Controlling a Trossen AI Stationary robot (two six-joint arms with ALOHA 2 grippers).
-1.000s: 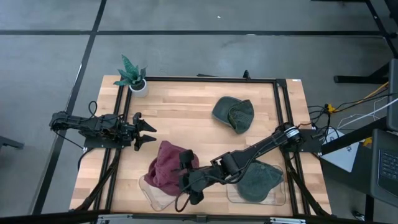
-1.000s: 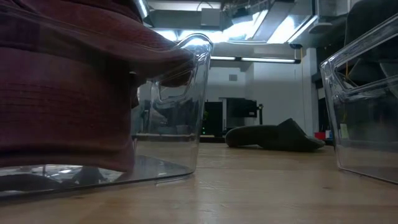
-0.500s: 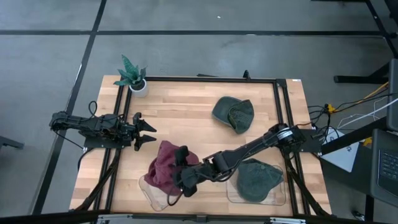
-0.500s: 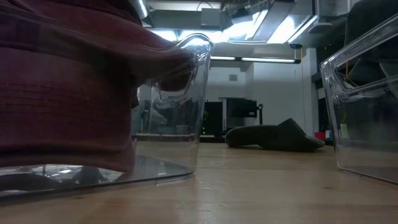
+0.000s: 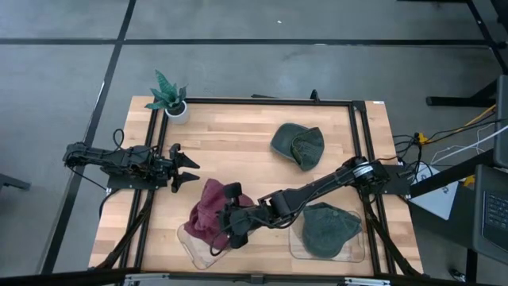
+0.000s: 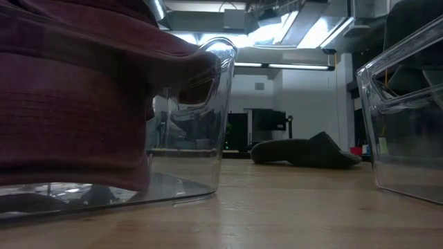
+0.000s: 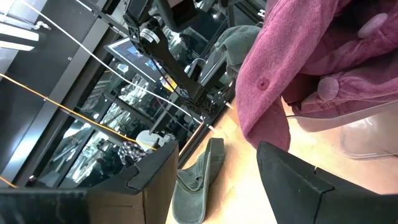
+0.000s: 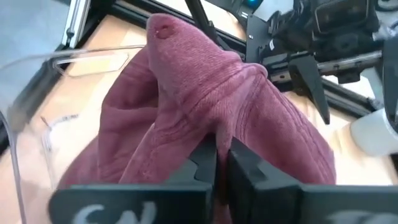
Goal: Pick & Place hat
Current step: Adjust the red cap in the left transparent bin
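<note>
Maroon hat (image 5: 208,216): soft, light, floppy cloth; best held by a pinched fold. Right gripper (image 8: 219,163) nipped tight on such a fold. Hat sits half in clear bin (image 5: 193,249) near bench's front edge, crown button toward left gripper (image 5: 185,167), which waits spread wide at left edge.

The right gripper (image 5: 231,225) is further toward the table's left side than a second ago, when it hung near the front edge, and it now sits against the maroon hat (image 5: 208,213), its fingers pinched on a fold of the cloth. The hat is bunched a little more over the left clear bin (image 5: 193,248).
</note>
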